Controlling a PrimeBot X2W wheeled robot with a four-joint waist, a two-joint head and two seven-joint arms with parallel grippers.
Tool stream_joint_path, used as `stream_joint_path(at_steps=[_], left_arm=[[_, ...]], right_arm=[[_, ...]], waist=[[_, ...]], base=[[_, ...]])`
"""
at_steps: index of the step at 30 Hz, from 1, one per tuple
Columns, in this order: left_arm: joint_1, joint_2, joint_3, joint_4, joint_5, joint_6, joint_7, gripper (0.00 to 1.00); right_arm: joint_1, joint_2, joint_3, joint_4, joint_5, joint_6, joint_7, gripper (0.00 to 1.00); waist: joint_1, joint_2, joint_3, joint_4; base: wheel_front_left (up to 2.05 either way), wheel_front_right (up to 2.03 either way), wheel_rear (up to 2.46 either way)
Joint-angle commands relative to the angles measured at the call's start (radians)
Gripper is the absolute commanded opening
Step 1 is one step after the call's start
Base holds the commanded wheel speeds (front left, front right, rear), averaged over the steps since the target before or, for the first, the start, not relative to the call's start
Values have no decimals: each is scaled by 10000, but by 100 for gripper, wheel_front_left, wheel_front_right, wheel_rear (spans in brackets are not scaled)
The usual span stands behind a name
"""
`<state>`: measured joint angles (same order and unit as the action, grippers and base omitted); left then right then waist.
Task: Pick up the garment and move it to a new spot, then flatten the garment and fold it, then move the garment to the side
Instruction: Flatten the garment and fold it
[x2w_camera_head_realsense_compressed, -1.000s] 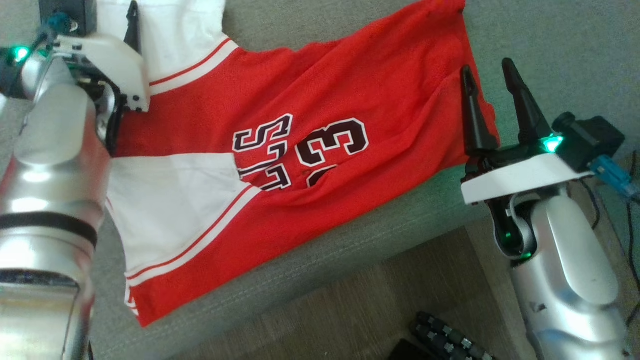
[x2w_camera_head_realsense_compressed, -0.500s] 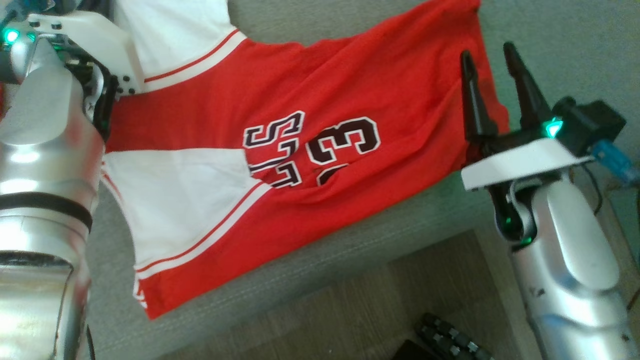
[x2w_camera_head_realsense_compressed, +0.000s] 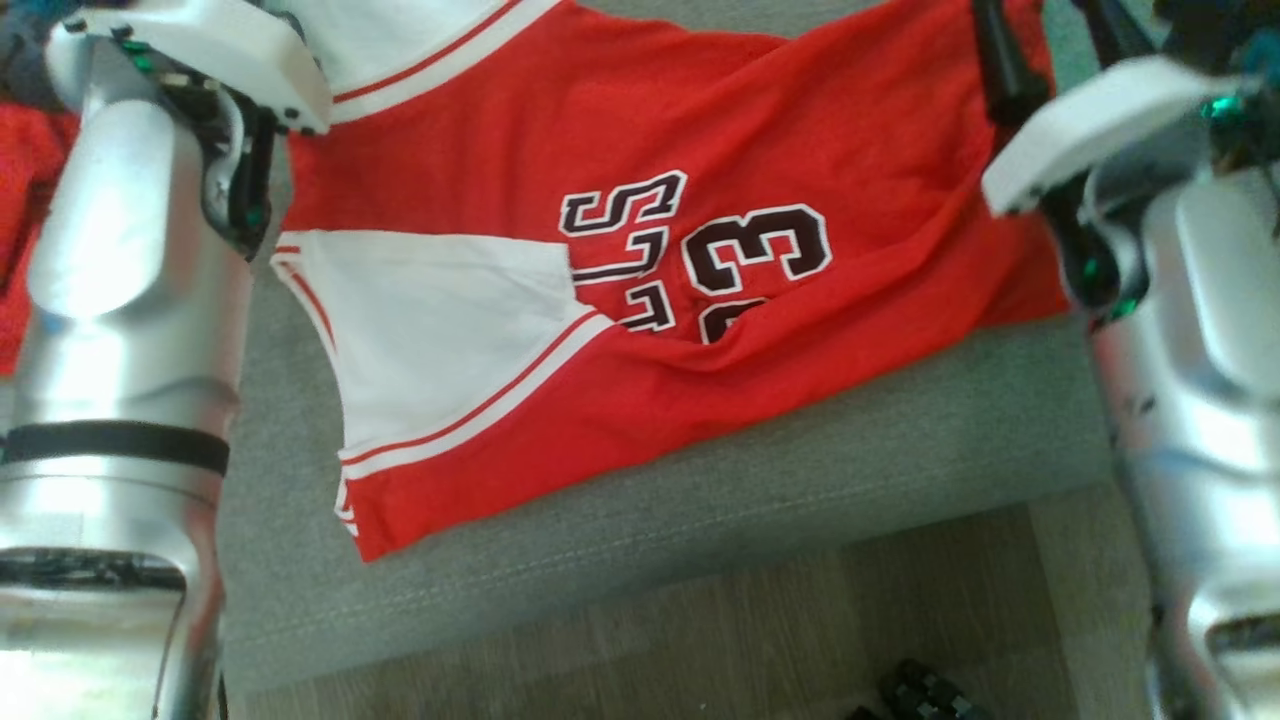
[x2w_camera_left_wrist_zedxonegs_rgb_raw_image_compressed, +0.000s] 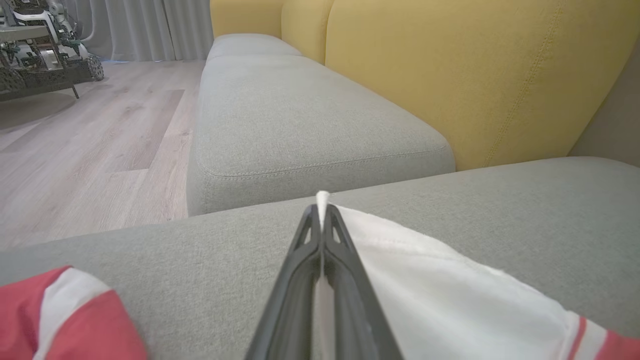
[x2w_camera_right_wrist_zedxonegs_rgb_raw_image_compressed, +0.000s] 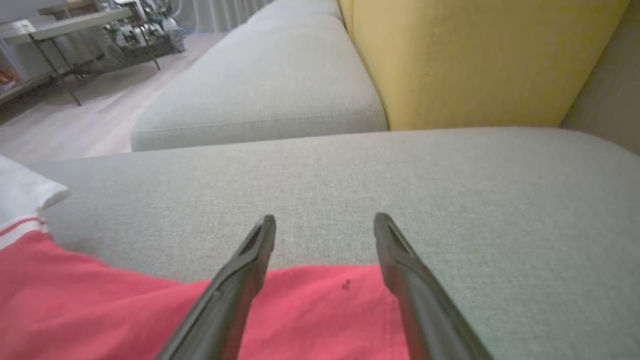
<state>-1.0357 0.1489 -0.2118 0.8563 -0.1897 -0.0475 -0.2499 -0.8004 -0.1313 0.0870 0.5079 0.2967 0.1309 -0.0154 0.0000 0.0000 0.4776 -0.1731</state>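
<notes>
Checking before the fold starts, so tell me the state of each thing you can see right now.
jersey: lying creased on the sofa cushion, one white edge pinched.
left gripper: shut on the jersey's white edge.
right gripper: open, fingers above the red hem.

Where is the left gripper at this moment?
Left wrist view: the left gripper is shut on a white edge at the left end of the red and white jersey, on the grey fabric sofa cushion.
</notes>
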Motion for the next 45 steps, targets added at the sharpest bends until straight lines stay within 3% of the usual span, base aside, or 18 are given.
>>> stream_joint_path(at_steps=[1,9,15,26,35,36,37,38,45], left_arm=[[-190,269,231,-438,48,15,-116,0],[-67,-97,143,-800,155,-87,-117,0],[-34,-198,105,-883,256,-172,-117,0],[-32,-286,147,-924,380,-234,-118,0],[-53,-367,147,-881,429,-304,-118,0],[-49,-372,159,-878,439,-319,-118,0],[-45,-368,171,-876,442,-325,-118,0],[-39,-359,186,-874,445,-331,-118,0],[112,-368,314,-823,375,-374,-118,0]], right_arm=[[-391,-90,16,-49,60,-2,155,100],[-2202,-617,-32,3209,-818,-2,901,100],[-2771,-842,102,4811,-1079,-2,1040,100],[-3362,-1144,731,6207,-763,-2,787,100],[-3394,-1327,1886,6458,-139,-2,791,100],[-3336,-1356,2207,6403,158,-2,829,94],[-3320,-1399,2348,6365,308,-2,835,32],[-3295,-1452,2513,6320,425,-2,821,0],[-3089,-1862,3501,5936,974,-2,288,0]], waist=[[0,0,33,88],[0,0,187,447],[0,0,222,563],[0,0,342,712],[0,0,430,887],[0,0,438,913],[0,0,442,920],[0,0,442,928],[0,0,333,948]], base=[[0,0,0],[0,0,0],[0,0,0],[0,0,0],[0,0,0],[0,0,0],[0,0,0],[0,0,0],[0,0,0]])
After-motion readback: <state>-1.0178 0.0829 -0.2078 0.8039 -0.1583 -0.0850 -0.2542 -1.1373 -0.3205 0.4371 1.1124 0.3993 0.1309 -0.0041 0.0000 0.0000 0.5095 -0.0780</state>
